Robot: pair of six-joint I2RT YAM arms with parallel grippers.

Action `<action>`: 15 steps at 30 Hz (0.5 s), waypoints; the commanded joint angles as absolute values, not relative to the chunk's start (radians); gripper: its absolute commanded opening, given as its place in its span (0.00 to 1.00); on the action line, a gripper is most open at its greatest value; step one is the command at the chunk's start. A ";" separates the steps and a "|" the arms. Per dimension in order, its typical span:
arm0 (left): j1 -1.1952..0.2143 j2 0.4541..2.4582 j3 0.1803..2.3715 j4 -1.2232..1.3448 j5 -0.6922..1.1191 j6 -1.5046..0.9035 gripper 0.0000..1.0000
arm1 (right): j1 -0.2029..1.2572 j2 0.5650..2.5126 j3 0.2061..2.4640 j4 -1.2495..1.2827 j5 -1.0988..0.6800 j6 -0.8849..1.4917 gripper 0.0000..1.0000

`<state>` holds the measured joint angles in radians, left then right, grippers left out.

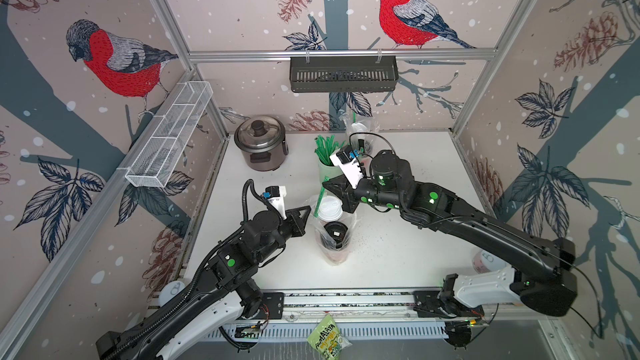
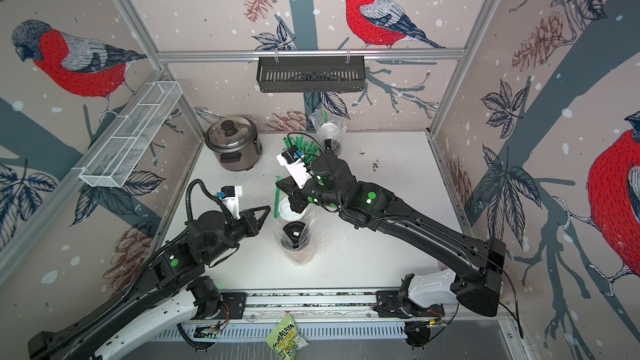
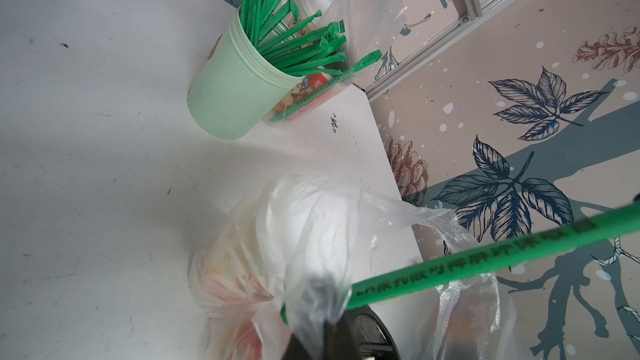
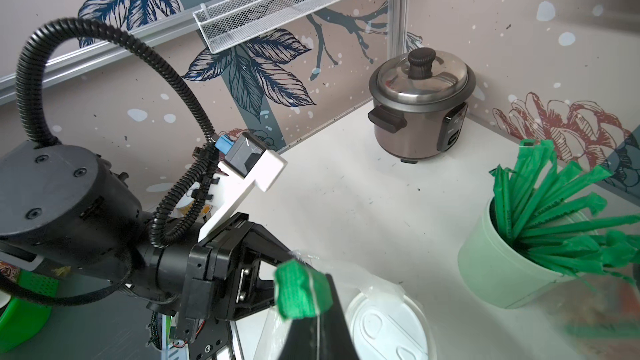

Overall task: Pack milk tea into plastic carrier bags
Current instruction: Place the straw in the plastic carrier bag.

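Clear bag [image 1: 337,254] holds white-lid cup [image 1: 329,208], black-lid cup [image 1: 335,233]; left claw [image 1: 309,208] pinches rim, right claw [image 1: 325,185] grips straw [image 1: 318,204].

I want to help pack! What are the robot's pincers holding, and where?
The right pincer holds a green straw by its top end. The left pincer seems to pinch the plastic bag at its rim.

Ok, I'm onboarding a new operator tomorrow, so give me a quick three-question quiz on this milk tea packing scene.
1. True or false: the near transparent crinkly plastic bag holds one white-lidded paper cup and one black-lidded paper cup.
2. The right gripper pinches: A) a green wrapped straw; B) a cup lid; C) a cooker knob.
3. How many transparent bags with cups stand on the white table?
Key: 1 true; 2 A; 3 two, counting the far bag.
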<state>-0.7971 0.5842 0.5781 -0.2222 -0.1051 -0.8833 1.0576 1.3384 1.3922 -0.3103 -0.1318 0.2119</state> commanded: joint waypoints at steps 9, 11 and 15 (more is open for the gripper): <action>-0.796 0.583 0.604 -0.213 -0.103 -0.868 0.00 | 1.098 1.397 1.445 -0.308 0.041 0.137 0.00; -0.796 0.583 0.604 -0.214 -0.102 -0.868 0.00 | 1.098 1.401 1.447 -0.310 0.060 0.130 0.00; -0.796 0.583 0.601 -0.218 -0.104 -0.868 0.00 | 1.097 1.399 1.450 -0.304 0.064 0.122 0.00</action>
